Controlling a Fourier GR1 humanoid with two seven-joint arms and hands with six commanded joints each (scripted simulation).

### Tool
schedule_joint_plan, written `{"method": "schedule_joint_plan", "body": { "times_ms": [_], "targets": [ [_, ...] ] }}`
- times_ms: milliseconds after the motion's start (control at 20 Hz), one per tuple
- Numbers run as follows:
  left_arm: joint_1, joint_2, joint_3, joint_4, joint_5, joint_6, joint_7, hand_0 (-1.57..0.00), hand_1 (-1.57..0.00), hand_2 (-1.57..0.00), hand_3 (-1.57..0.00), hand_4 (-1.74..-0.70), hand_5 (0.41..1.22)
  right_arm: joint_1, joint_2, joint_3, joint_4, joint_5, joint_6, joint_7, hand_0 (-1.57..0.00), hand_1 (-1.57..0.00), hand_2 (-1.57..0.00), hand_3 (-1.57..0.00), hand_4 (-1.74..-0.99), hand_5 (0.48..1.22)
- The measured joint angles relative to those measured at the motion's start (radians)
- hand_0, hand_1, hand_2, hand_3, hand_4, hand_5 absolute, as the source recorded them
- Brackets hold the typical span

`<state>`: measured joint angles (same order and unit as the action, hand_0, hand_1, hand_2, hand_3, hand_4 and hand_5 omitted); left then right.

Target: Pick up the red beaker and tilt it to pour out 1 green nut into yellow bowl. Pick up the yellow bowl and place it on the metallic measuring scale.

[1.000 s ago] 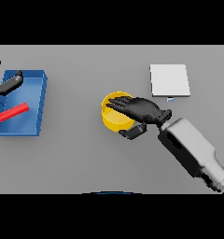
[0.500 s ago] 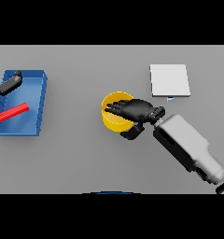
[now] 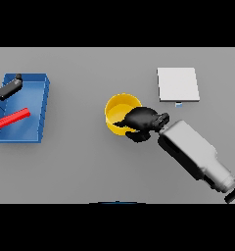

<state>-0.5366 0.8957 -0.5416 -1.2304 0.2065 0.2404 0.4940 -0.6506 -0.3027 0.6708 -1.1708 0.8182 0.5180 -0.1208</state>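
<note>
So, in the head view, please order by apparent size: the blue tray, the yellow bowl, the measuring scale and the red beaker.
1. blue tray, clearly the largest.
2. measuring scale.
3. yellow bowl, slightly smaller than the scale; the right hand covers part of it.
4. red beaker, smallest, though the picture's left edge cuts it.

The table point(image 3: 90, 166) is a plain grey, with no pattern. The bowl point(image 3: 118, 109) is bright yellow, a little darker inside. The right hand point(image 3: 141, 121) over the bowl is black, and its arm is light grey and white. The measuring scale point(image 3: 177, 84) is a pale silver-white square. The tray point(image 3: 38, 105) on the left is blue, and the beaker point(image 3: 11, 119) in it is red. The left hand point(image 3: 7, 88) is dark too.
</note>
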Motion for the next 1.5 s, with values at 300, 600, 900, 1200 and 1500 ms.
{"method": "schedule_joint_plan", "body": {
  "times_ms": [300,600,900,1200,1500],
  "targets": [
    [0.017,0.005,0.0,-0.034,0.005,0.016,0.001,0.0,0.0,0.0,0.0,-0.8,0.726,0.0,-0.021,0.005,-0.023,-0.035,0.046,0.01,-1.43,-1.42,-1.35,-1.16,-1.694,1.187],
    [0.006,0.018,-0.001,-0.034,-0.002,0.009,0.013,0.0,0.0,0.0,0.0,-0.8,0.724,0.0,-0.061,-0.019,-0.094,-0.079,0.077,0.022,-1.53,-1.53,-1.49,-1.19,-1.729,1.212],
    [0.005,0.021,-0.002,-0.044,0.001,0.006,0.022,0.0,0.0,0.0,0.0,-0.8,0.72,-0.027,-0.129,-0.073,-0.224,-0.128,0.154,0.085,-1.56,-1.56,-1.54,-1.34,-1.726,1.219],
    [0.008,0.025,0.007,-0.044,0.008,0.005,0.009,0.0,0.0,0.0,0.0,-0.8,0.723,-0.061,-0.172,-0.126,-0.239,-0.148,0.176,0.138,-1.57,-1.57,-1.56,-1.24,-1.719,1.22],
    [0.012,0.039,0.006,-0.067,0.004,0.009,0.019,0.0,0.0,0.0,0.0,-0.8,0.737,-0.153,-0.24,-0.153,-0.139,-0.14,0.106,0.076,-1.57,-1.57,-1.57,-1.27,-1.719,1.221]
  ]
}}
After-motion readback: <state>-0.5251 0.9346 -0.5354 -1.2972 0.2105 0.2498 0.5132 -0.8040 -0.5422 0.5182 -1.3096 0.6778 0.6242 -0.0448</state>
